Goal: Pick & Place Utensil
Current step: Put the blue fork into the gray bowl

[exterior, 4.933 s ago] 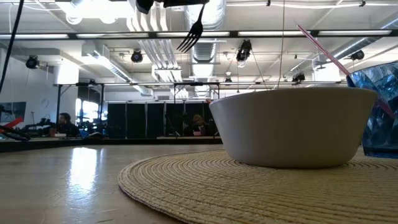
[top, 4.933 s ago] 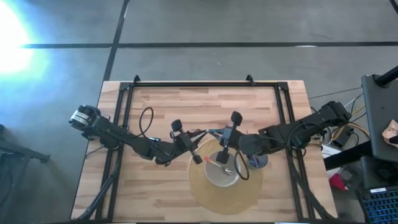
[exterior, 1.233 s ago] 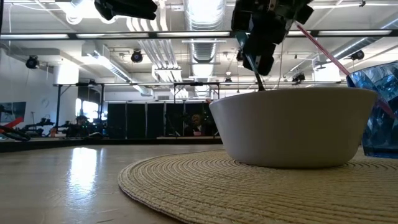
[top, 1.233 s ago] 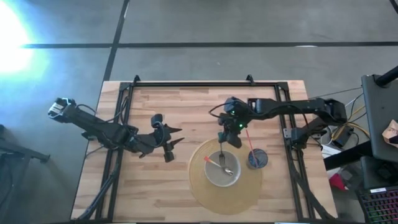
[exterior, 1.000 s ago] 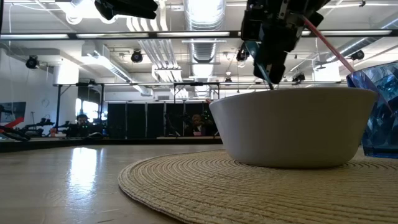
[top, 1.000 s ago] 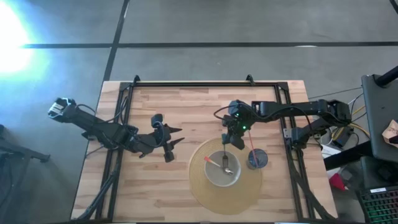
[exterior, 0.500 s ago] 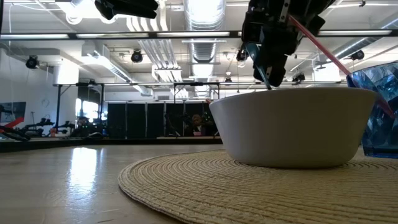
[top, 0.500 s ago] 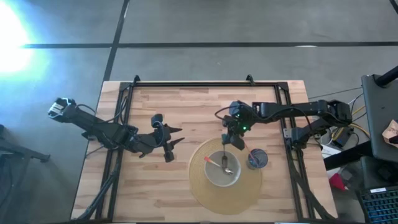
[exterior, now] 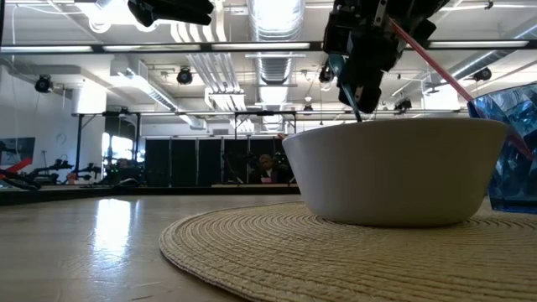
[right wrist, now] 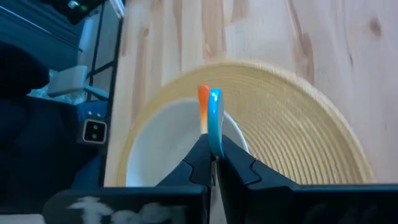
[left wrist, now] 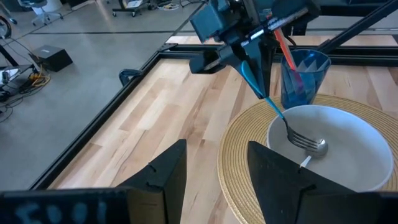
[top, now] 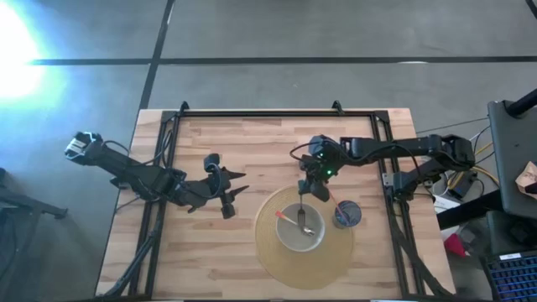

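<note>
A fork [left wrist: 292,130] with a blue handle and metal tines stands slanting in the white bowl [top: 289,239], which sits on a round woven placemat [top: 268,264]. My right gripper [top: 312,190] hangs over the bowl's far rim, shut on the fork's handle; the low view shows it above the bowl [exterior: 359,63]. An orange-tipped utensil [top: 279,216] also lies in the bowl. My left gripper [top: 228,195] waits open above the bare wood left of the placemat, with nothing between its fingers [left wrist: 168,180]. My right gripper pinches the upper end of the fork's blue handle [left wrist: 266,98] between its two fingers. The fingers slant down from the table's far side, roughly along the handle. The fork is tilted, with its tines [left wrist: 303,142] down inside the bowl.
A blue tumbler [top: 346,215] with a pink straw [exterior: 436,69] stands on the placemat's right edge, close beside the bowl. A black frame [top: 252,114] runs around the tabletop. Bare wood lies to the left and at the far side.
My right gripper has come down, still shut on the fork's handle, and the tines are now in the bowl. For the last half second it moves only slightly.
</note>
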Tool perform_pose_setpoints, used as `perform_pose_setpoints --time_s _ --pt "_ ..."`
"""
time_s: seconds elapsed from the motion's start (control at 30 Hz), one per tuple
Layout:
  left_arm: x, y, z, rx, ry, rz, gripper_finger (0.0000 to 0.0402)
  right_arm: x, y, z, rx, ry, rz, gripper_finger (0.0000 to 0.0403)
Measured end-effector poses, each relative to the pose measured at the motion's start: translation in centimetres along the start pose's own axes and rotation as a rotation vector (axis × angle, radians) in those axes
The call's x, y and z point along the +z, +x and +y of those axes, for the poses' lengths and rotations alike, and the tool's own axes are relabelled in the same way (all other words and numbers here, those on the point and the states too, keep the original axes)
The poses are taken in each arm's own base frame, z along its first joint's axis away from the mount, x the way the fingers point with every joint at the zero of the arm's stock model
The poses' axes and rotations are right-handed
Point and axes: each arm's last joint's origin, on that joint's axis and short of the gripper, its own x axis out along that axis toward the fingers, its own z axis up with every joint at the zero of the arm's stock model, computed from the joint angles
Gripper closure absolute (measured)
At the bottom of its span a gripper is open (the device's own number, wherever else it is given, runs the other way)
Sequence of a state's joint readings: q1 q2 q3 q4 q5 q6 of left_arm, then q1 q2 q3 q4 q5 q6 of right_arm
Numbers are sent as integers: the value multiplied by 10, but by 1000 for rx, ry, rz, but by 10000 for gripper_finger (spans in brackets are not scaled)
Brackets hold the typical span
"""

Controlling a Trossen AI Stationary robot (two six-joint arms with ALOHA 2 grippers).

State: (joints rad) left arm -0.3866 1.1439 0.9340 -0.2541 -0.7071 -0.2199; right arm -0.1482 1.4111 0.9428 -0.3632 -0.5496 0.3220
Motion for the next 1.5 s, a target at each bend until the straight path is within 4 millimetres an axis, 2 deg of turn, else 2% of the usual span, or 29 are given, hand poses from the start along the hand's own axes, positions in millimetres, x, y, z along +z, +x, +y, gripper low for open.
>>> perform_pose_setpoints --time_s 0.13,0.27,0.5,0.87,1.13,1.5 --pt "0 0 0 0 0 0 239 12 -6 8 14 -50 -41 394" --pt "0 0 0 0 -1 0 239 16 -8 10 15 -63 -53 394" --pt "0 0 0 -1 -1 0 239 9 -4 3 -91 -43 -60 394" --pt "0 0 0 0 -1 0 239 1 6 -3 -81 -15 -74 394" --pt "0 0 0 0 -1 0 239 -5 28 -7 -81 -2 3 394" --pt "0 0 0 0 0 0 239 -7 29 -10 -82 15 32 394"
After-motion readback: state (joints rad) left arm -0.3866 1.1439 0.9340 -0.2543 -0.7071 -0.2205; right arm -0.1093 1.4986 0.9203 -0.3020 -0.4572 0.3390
